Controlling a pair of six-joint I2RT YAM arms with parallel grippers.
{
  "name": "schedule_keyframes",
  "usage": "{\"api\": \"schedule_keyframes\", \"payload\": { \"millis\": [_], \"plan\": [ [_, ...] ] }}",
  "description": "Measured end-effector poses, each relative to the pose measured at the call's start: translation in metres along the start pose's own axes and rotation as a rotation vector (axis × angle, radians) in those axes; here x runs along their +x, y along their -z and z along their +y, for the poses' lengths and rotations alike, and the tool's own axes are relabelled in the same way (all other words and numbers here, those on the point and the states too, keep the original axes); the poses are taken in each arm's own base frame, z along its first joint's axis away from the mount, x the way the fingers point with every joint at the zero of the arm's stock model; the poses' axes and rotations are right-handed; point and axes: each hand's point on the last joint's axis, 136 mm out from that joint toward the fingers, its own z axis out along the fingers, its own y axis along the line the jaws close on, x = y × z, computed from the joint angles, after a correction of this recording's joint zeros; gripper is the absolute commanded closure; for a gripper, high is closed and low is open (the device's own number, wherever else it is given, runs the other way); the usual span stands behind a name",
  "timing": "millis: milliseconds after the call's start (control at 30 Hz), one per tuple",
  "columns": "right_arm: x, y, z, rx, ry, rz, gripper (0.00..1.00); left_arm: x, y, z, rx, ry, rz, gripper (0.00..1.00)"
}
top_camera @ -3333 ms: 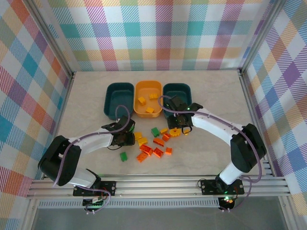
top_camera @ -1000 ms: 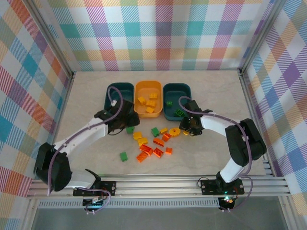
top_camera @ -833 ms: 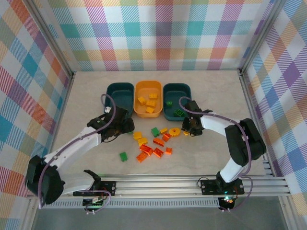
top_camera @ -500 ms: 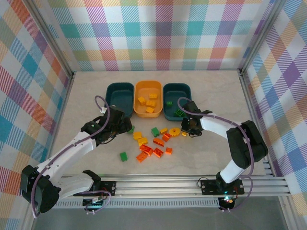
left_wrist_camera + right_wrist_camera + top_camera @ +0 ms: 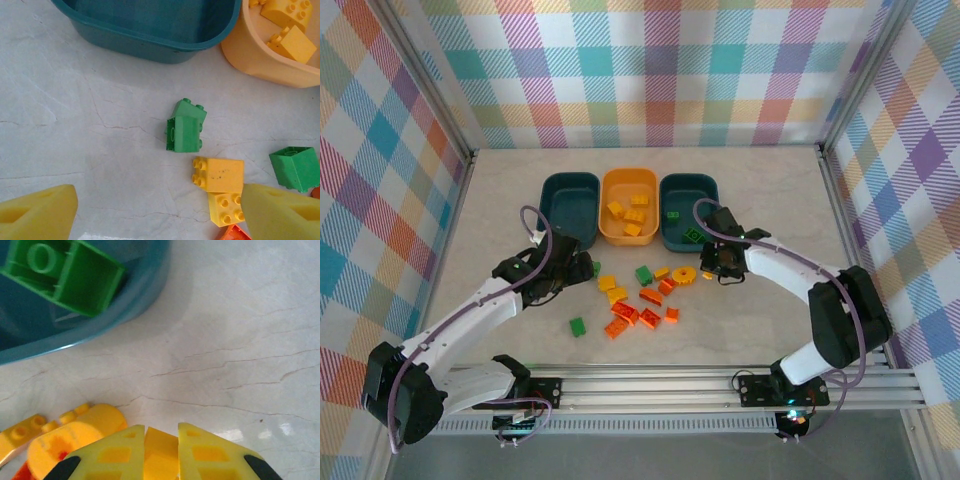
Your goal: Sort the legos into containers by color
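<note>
Presently, the right end effector (image 5: 161,434) is clamped narrow on a yellow brick (image 5: 160,455), evidently destined for the yellow-orange tub (image 5: 629,171). The left end effector (image 5: 160,215) stands wide above a green brick (image 5: 185,127) lying on the worktop (image 5: 75,125), apparently positioned to take it.

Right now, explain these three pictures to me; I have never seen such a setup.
Two robot arms are bolted at the near edge of a table. The wide picture looks down from above; the other two come from cameras on the wrists. Three tubs stand in a row: the left teal tub, the orange tub holding yellow bricks, the right teal tub holding green ones. Loose bricks lie in front. The left hand is open, a green brick ahead of it. The right hand is shut on a yellow brick.
</note>
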Motion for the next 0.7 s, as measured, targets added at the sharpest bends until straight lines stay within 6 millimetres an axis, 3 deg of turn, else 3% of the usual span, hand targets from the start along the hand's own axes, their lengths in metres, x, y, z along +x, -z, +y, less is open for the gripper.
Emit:
{"api": "schedule_keyframes", "payload": {
  "millis": [67,233,333,433,500,567,600,700],
  "plan": [
    [-0.011,0.011,0.019,-0.034,0.030,-0.029,0.88,0.002,-0.005,0.003,-0.006,0.019,0.008,0.12],
    [-0.055,0.032,0.096,-0.162,0.107,-0.124,0.88,0.012,-0.020,0.017,-0.041,0.065,0.055,0.13],
    [-0.071,0.022,0.136,-0.207,0.154,-0.138,0.88,0.023,-0.025,0.020,-0.041,0.077,0.091,0.13],
    [-0.083,0.001,0.166,-0.235,0.192,-0.133,0.87,0.032,-0.027,0.018,-0.023,0.080,0.128,0.14],
    [-0.087,-0.014,0.182,-0.245,0.214,-0.120,0.81,0.037,-0.027,0.016,-0.008,0.085,0.150,0.14],
    [-0.093,-0.026,0.194,-0.254,0.236,-0.115,0.62,0.043,-0.028,0.013,0.015,0.092,0.177,0.14],
    [-0.096,-0.030,0.200,-0.259,0.247,-0.112,0.58,0.046,-0.028,0.012,0.027,0.095,0.191,0.14],
    [-0.103,-0.029,0.210,-0.272,0.280,-0.122,0.49,0.051,-0.029,0.005,0.064,0.104,0.215,0.13]
  ]
}}
